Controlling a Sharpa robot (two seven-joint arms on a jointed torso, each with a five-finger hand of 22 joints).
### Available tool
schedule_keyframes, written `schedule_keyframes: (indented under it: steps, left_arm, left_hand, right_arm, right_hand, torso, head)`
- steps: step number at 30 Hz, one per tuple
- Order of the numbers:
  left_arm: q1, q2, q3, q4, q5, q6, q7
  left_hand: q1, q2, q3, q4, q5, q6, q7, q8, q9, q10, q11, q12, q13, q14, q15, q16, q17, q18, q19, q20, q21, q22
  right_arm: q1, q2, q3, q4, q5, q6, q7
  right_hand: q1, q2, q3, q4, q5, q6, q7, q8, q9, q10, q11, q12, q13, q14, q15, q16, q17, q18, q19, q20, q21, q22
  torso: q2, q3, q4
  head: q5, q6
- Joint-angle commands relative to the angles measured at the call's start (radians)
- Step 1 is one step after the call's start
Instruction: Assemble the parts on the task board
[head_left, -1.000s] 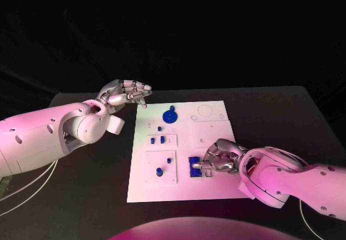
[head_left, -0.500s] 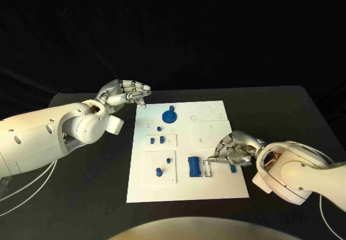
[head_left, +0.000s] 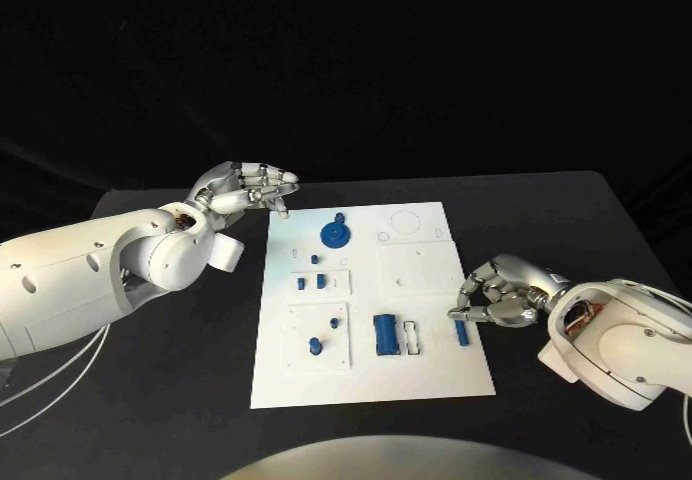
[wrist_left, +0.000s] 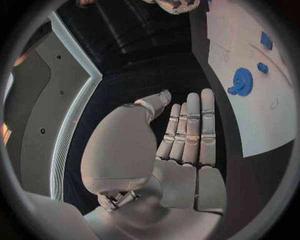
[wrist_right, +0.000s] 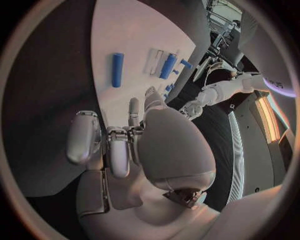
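Left robot hand (head_left: 248, 186) hovers over the desk (head_left: 173, 330) by the task board's (head_left: 433, 375) far left corner, fingers curled in, holding nothing. Blue gear (head_left: 336, 234) and blue block (head_left: 385, 334) sit on the board. Right robot hand (head_left: 498, 298) at the right edge, fingers bunched, empty, just beside a loose blue bar (head_left: 462, 331). Best move: pinch the bar mid-length and keep it level. Right wrist view shows bar (wrist_right: 117, 70) lying free of the fingertips (wrist_right: 134, 107); head view leaves that unclear.

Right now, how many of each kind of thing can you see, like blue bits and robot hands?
Robot hands (left robot hand, right robot hand): 2
White task board: 1
Blue gear: 1
Long blue pieces: 2
Small blue pieces: 6
Total: 12
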Motion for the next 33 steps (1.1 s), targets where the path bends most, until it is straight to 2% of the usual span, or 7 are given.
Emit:
schedule_keyframes:
  steps: [1,6,8,13,22,28,33]
  left_arm:
    - [0.0,0.001,0.001,0.002,-0.001,0.016,0.006]
    - [0.0,0.001,0.001,0.002,-0.001,0.016,0.006]
    - [0.0,0.0,0.001,0.002,-0.001,0.017,0.006]
    - [0.0,-0.002,0.001,0.003,-0.001,0.016,0.006]
    - [0.0,-0.003,0.001,0.004,-0.001,0.016,0.005]
    - [0.0,-0.004,0.001,0.004,-0.001,0.016,0.005]
    - [0.0,-0.005,0.001,0.005,-0.001,0.016,0.004]
  left_hand:
    - [-0.001,0.012,-0.004,0.0,0.002,-0.007,-0.001,0.006,0.002,-0.007,0.0,0.004,0.002,-0.002,0.001,-0.003,0.001,0.013,0.001,0.007,-0.005,-0.001]
    - [-0.001,0.012,-0.004,0.0,0.002,-0.007,-0.001,0.006,0.002,-0.007,0.0,0.004,0.002,-0.002,0.001,-0.003,0.001,0.013,0.001,0.007,-0.005,-0.001]
    - [-0.001,0.012,-0.004,0.0,0.002,-0.007,-0.001,0.006,0.002,-0.007,0.0,0.004,0.002,-0.002,0.001,-0.003,0.001,0.013,0.001,0.007,-0.005,-0.001]
    - [-0.001,0.012,-0.004,0.0,0.002,-0.007,-0.001,0.006,0.002,-0.007,0.0,0.004,0.002,-0.002,0.001,-0.003,0.001,0.013,0.001,0.007,-0.005,-0.001]
    - [-0.001,0.012,-0.004,0.0,0.002,-0.007,-0.001,0.006,0.002,-0.007,0.0,0.004,0.002,-0.002,0.001,-0.003,0.001,0.013,0.001,0.007,-0.005,-0.001]
    - [0.0,0.014,-0.004,0.001,0.002,-0.008,-0.001,0.009,0.002,-0.008,0.0,0.007,0.002,-0.003,0.001,-0.003,0.002,0.013,0.002,0.007,-0.006,-0.002]
    - [0.0,0.014,-0.004,0.001,0.002,-0.008,-0.001,0.009,0.002,-0.008,0.0,0.007,0.002,-0.003,0.001,-0.003,0.002,0.013,0.002,0.007,-0.006,-0.002]
  right_arm:
    - [-0.013,-0.008,-0.001,-0.001,-0.129,0.045,-0.049]
    - [-0.028,-0.013,-0.002,-0.003,-0.183,0.043,-0.08]
    - [-0.033,-0.013,-0.002,-0.007,-0.203,0.044,-0.09]
    - [-0.046,-0.009,-0.002,-0.014,-0.222,0.046,-0.1]
    - [-0.067,0.013,-0.003,-0.023,-0.231,0.04,-0.105]
    - [-0.081,0.032,-0.003,-0.034,-0.23,0.043,-0.106]
    - [-0.093,0.047,-0.003,-0.044,-0.235,0.051,-0.107]
  right_hand:
    - [-0.003,-0.006,0.002,0.002,-0.001,0.006,0.005,-0.007,-0.001,0.085,0.007,-0.005,0.225,0.101,0.007,-0.003,0.238,-0.002,0.0,0.009,0.0,0.105]
    - [-0.013,-0.012,0.002,0.003,0.0,0.021,0.002,-0.008,-0.002,0.085,0.005,-0.006,0.224,0.101,0.006,-0.003,0.239,-0.002,0.0,0.01,0.001,0.106]
    - [-0.033,-0.018,0.0,0.004,0.0,0.033,-0.001,-0.008,-0.002,0.085,0.003,-0.007,0.224,0.101,0.005,-0.003,0.239,-0.002,0.0,0.009,0.001,0.107]
    - [-0.061,-0.023,-0.005,0.005,0.0,0.042,-0.003,-0.01,-0.001,0.084,0.001,-0.009,0.223,0.101,0.003,-0.003,0.238,-0.001,0.0,0.008,-0.003,0.106]
    - [-0.111,-0.025,-0.037,0.005,0.001,0.049,-0.005,-0.014,0.002,0.084,-0.001,-0.011,0.222,0.101,0.002,-0.004,0.236,-0.001,0.001,0.007,-0.005,0.108]
    - [-0.112,-0.024,-0.038,0.005,0.001,0.049,-0.005,-0.014,0.002,0.084,-0.001,-0.011,0.222,0.101,0.002,-0.004,0.237,-0.001,0.0,0.007,-0.006,0.107]
    - [-0.048,-0.009,-0.02,0.001,0.002,0.048,-0.008,-0.02,0.005,0.084,-0.004,-0.012,0.222,0.101,-0.001,-0.004,0.237,-0.001,0.001,0.005,-0.008,0.109]
  torso:
    - [0.0,0.0,0.0012]
    - [0.0,-0.0001,0.0004]
    - [0.0,-0.0002,0.0021]
    - [0.001,0.0003,0.0012]
    - [0.0,0.0005,0.0008]
    - [0.001,0.0001,0.0006]
    - [0.001,0.0005,0.0008]
  head:
    - [-0.004,0.0]
    - [-0.006,0.001]
    - [-0.007,0.002]
    - [-0.007,0.0]
    - [-0.003,0.0]
    - [-0.003,-0.002]
    - [-0.003,-0.002]
